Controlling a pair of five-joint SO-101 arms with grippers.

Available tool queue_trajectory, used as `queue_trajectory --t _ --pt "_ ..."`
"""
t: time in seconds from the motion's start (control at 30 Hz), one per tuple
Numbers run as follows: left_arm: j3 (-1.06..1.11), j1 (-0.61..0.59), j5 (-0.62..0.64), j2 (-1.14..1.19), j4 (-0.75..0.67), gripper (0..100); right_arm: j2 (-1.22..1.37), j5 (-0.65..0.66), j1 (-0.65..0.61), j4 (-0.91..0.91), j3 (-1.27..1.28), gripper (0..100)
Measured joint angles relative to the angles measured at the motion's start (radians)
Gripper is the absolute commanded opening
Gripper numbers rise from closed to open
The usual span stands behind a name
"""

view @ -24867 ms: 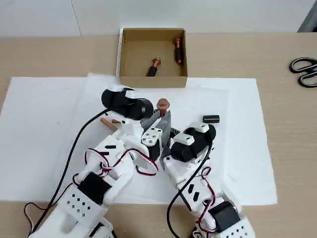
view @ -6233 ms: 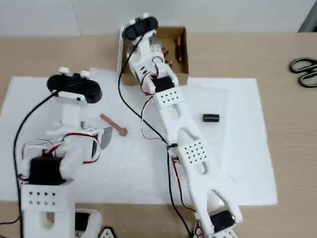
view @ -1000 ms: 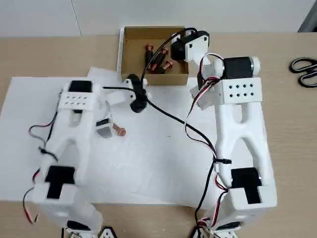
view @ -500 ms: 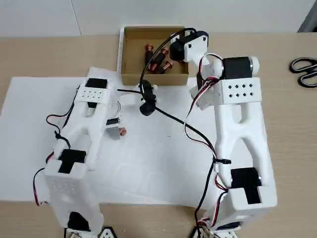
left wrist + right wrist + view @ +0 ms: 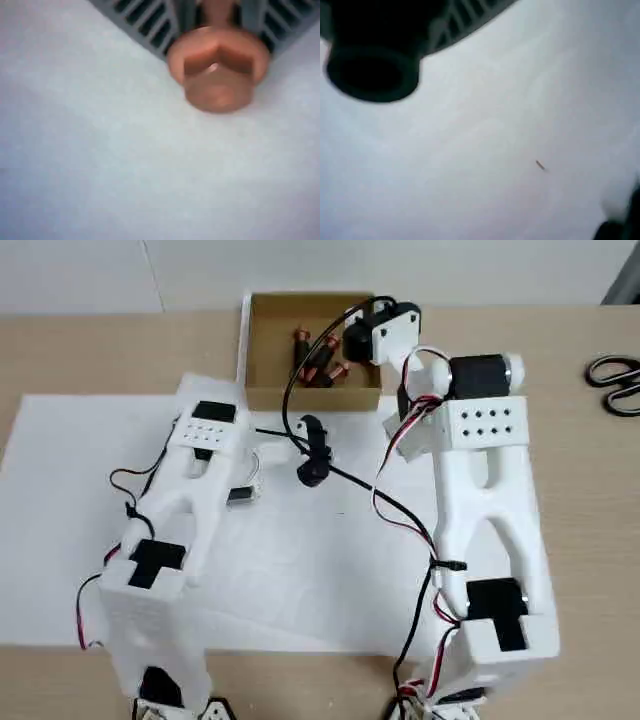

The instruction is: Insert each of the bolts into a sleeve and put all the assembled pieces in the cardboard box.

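**Copper-coloured hex-head bolt** (image 5: pixel 217 75)
- Clamped by the shank between the grey ribbed fingers (image 5: pixel 135 12) of the left gripper (image 5: pixel 217 15).
- Head turned toward the wrist camera, close over the white paper sheet (image 5: pixel 330 580).
- Six seconds back, lies loose on that sheet.
- Half a second back, shows its head beside the left arm (image 5: pixel 185 510) in the high view; now hidden under that arm.

**Left arm**
- Stretches further across the sheet than half a second ago.
- Wrist end now nearer the front wall of the brown cardboard box (image 5: pixel 265 400).

**Black cylindrical sleeve** (image 5: pixel 370 72)
- Pinched in the right gripper (image 5: pixel 375 30), jaws drawn together on it.
- Open bore facing the wrist camera, above the white sheet.
- Six seconds back, lies alone on the paper right of centre, apart from both arms.

**Right arm** (image 5: pixel 485 490)
- Stands at the right side of the sheet, upper end beside the box's right front corner.
- Placed as half a second ago.
- Six seconds back, reaches diagonally across the sheet to the box.

**Brown cardboard box**
- Sits at the sheet's far edge on the light wooden table (image 5: pixel 100 350).
- Holds three assembled pieces (image 5: pixel 325 352), copper heads showing, toward the right half of the floor.
- Holds two in the earliest frame.

**Black-handled scissors** (image 5: pixel 615 380)
- Rest at the table's right edge, same spot throughout.
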Motion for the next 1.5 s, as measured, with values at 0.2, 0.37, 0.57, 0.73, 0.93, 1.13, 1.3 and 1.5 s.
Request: queue_trajectory --t 0.2,0.37,0.57,0.73,0.93,1.13,1.3,1.5 --pt "-0.084 0.003 0.074 0.006 0.08 1 0.0 0.0 0.0 0.0 0.0 0.4" --pt "-0.244 0.008 0.284 0.006 0.178 1 0.0 -0.026 0.0 0.0 0.0 0.4" --pt "-0.465 0.008 0.471 0.006 0.322 1 -0.003 -0.028 0.0 0.0 0.0 0.4" --pt "-0.537 0.0 0.694 -0.021 0.336 1 -0.126 -0.028 0.0 0.0 0.0 0.4" --pt "-0.539 -0.012 0.913 -0.276 0.342 1 -0.379 -0.028 -0.002 0.0 0.031 0.4" --pt "-0.413 0.005 0.959 -0.614 0.347 1 -0.677 -0.028 0.0 0.0 0.249 0.4" --pt "-0.212 0.014 1.109 -0.867 0.259 1 -0.982 -0.028 -0.002 -0.038 0.517 0.4" --pt "0.094 0.014 1.412 -1.053 -0.018 1 -1.24 -0.118 -0.003 -0.328 0.931 0.4"
